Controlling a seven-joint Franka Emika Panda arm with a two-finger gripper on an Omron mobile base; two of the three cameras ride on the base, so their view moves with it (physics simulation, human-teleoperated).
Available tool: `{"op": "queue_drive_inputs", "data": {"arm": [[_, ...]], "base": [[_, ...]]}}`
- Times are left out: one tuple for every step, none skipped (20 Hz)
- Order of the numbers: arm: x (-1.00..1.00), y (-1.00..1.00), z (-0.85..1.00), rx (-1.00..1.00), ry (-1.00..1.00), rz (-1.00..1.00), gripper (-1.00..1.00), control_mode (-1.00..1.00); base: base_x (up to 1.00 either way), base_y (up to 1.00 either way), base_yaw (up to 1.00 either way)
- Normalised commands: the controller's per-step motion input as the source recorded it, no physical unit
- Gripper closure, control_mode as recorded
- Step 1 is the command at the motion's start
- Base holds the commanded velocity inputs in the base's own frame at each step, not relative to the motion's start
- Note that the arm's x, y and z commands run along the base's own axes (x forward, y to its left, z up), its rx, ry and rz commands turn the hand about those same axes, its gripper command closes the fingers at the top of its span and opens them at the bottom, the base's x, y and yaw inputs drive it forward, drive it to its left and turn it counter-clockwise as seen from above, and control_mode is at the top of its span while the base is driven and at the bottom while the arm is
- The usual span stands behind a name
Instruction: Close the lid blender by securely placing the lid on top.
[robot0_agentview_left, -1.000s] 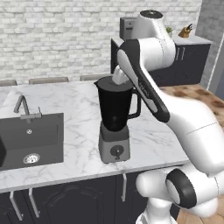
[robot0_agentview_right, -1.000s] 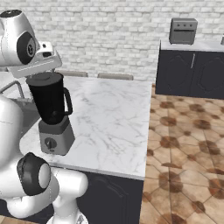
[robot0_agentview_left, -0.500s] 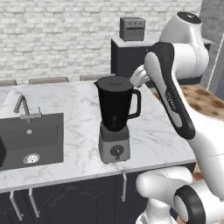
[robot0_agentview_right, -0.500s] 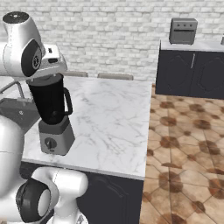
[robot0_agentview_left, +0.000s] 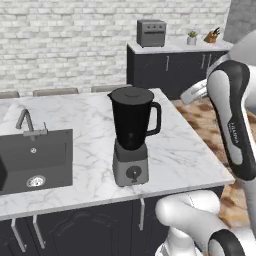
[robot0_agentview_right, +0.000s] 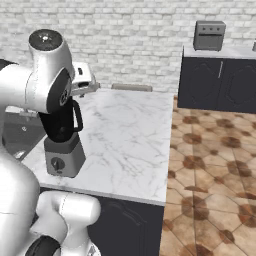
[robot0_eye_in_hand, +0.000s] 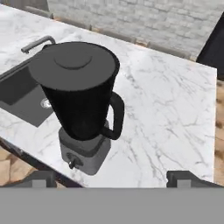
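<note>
Down at the bottom of the hand view, my hand (robot0_eye_in_hand: 111, 177) has its two tips spread wide with nothing between them, parked up and off to the side of the blender (robot0_eye_in_hand: 82, 107). From the tips, the jar sits at roughly 11 o'clock, with the lid (robot0_eye_in_hand: 73, 66) already on its mouth. It's a flat dark-grey disc with a little raised centre, and it looks level and lined up with the rim all the way round, no gap I can spot.

So I'd call this pretty much done. What could still go wrong: if I swing the arm back across the bench (robot0_eye_in_hand: 166, 109) carelessly, the elbow or wrist could clip the handle at the jar's 4 o'clock and tip the whole thing, or knock the lid askew. Also can't tell from up here whether the lid is truly pressed in or just resting.

Blender stands near the front edge of the bench, sink (robot0_eye_in_hand: 17, 94) at its 9 o'clock.
</note>
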Motion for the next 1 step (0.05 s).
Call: {"op": "queue_drive_inputs", "data": {"arm": [[-0.01, -0.40, 0.00, 0.05, 0.00, 0.00, -1.00, -1.00]], "base": [[0.00, 0.00, 0.00]]}}
